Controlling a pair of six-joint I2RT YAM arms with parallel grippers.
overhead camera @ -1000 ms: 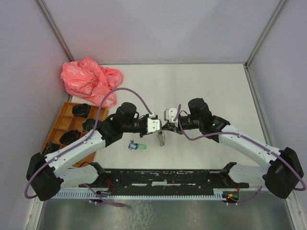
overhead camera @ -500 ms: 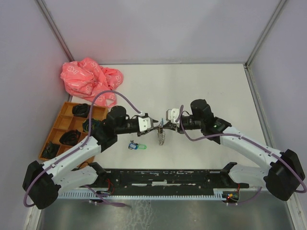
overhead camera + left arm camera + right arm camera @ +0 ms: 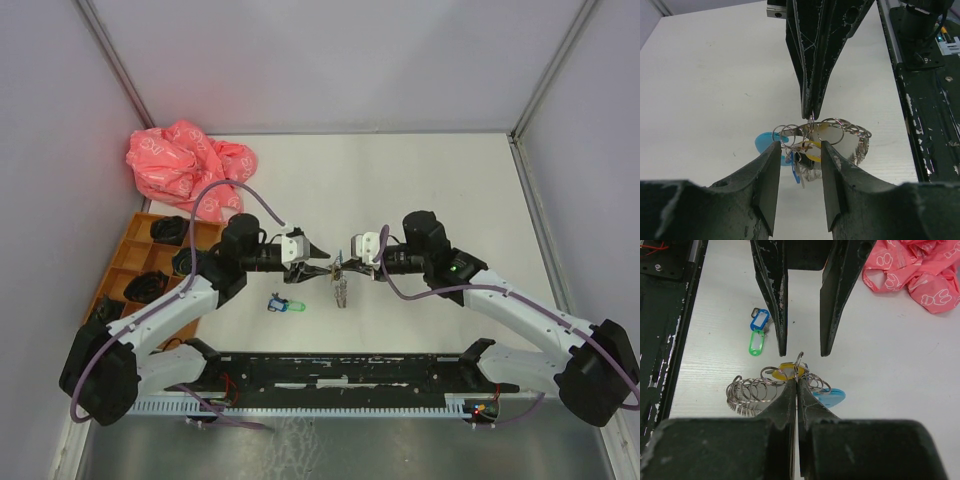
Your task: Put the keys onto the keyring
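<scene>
**Right gripper (image 3: 796, 382) pinched shut on the keyring (image 3: 751, 392); left gripper (image 3: 799, 150) parted in front of it**

Right gripper: fingertips pressed together with no gap, nipping one small wire ring at the top of the keyring cluster. The rest of the cluster hangs under that pinch. It is a coil of silver rings to one side, a light-blue curved piece (image 3: 832, 396) to the other, and a yellow tag (image 3: 785, 371) in the middle.

Left gripper: jaws apart, pointing straight at the right gripper so the two meet tip to tip over the middle of the table (image 3: 440, 190). In the left wrist view the yellow tag and the rings sit in the gap between its fingers (image 3: 772, 175). Contact with either finger cannot be told.

The hanging cluster does not touch the table.

Loose keys (image 3: 285, 304): one with a blue tag (image 3: 760, 320) and one with a green tag (image 3: 756, 342). They lie together flat on the table, nearer the arm bases and under the left arm, apart from the keyring.

Also present: a crumpled pink bag (image 3: 185, 165) at the far left, and an orange compartment tray (image 3: 125, 265) with dark items along the left edge.
</scene>
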